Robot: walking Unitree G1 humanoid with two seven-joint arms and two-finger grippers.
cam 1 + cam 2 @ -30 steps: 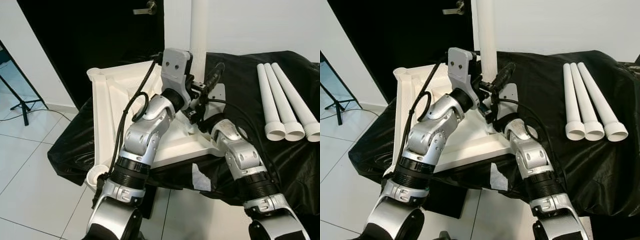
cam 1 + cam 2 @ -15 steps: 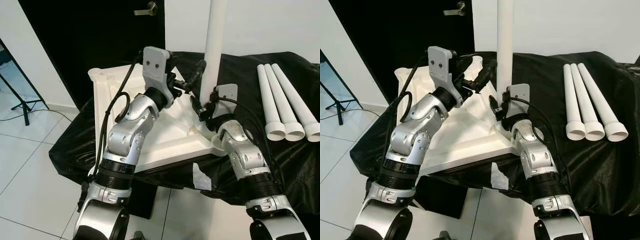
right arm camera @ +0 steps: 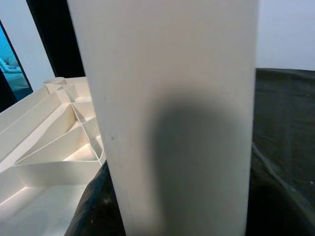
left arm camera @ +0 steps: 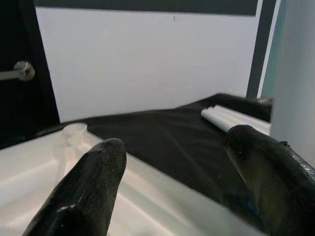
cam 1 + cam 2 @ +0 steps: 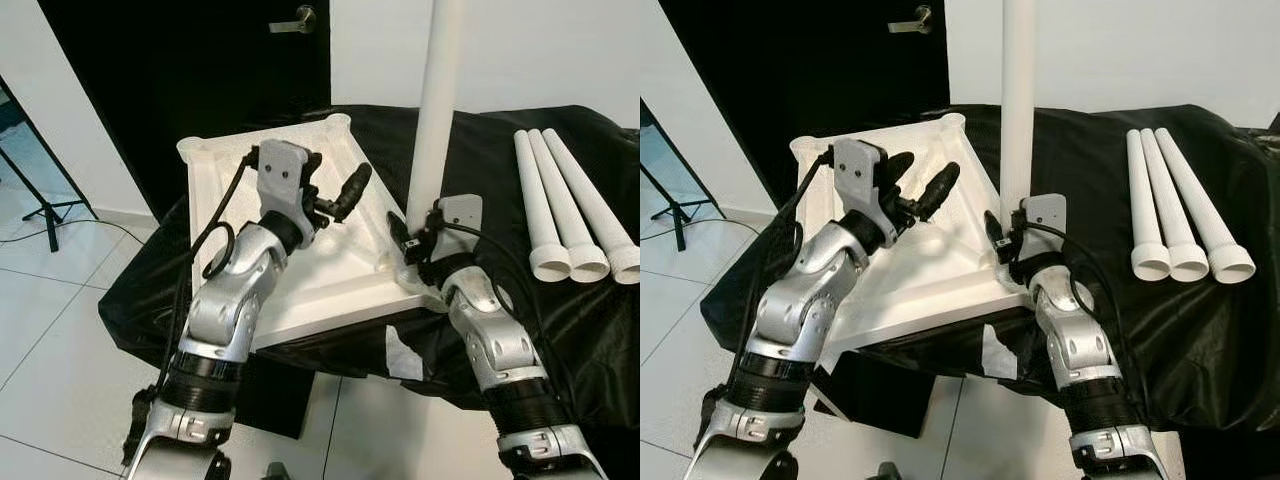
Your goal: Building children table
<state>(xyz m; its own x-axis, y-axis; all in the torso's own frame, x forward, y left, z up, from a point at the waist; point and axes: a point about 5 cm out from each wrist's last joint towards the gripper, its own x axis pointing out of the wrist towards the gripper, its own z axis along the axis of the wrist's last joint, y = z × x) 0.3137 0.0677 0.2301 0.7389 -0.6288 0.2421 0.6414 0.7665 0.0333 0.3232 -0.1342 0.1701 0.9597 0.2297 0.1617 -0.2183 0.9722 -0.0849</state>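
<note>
**Table leg upright in the corner of the overturned tabletop**

Black cloth (image 5: 500, 150) covers a low surface standing on a pale tiled floor (image 5: 60, 320), with a dark door (image 5: 200, 70) and a white wall (image 5: 560, 50) behind it. On the cloth lies the white tabletop (image 5: 330, 290), turned underside up so that its ribs and round corner sockets show. One white leg (image 5: 438, 110) stands upright at the tabletop corner nearest the robot's right arm.

The right gripper (image 5: 408, 245) is at the foot of that leg, its black fingers closed around the tube just above the socket; in the right wrist view the leg (image 3: 172, 118) rises close before the camera with the ribbed underside beside it.

The left gripper (image 5: 335, 195) hovers over the middle of the tabletop, apart from the leg, its two fingers spread wide with nothing between them. In the left wrist view the fingers (image 4: 93, 182) stand well apart above the white rim.

Three spare legs (image 5: 570, 210) lie side by side on the cloth, well to the right of the tabletop, their flared ends toward the robot. A tripod foot (image 5: 40, 215) rests on the tiles at the far left.
</note>
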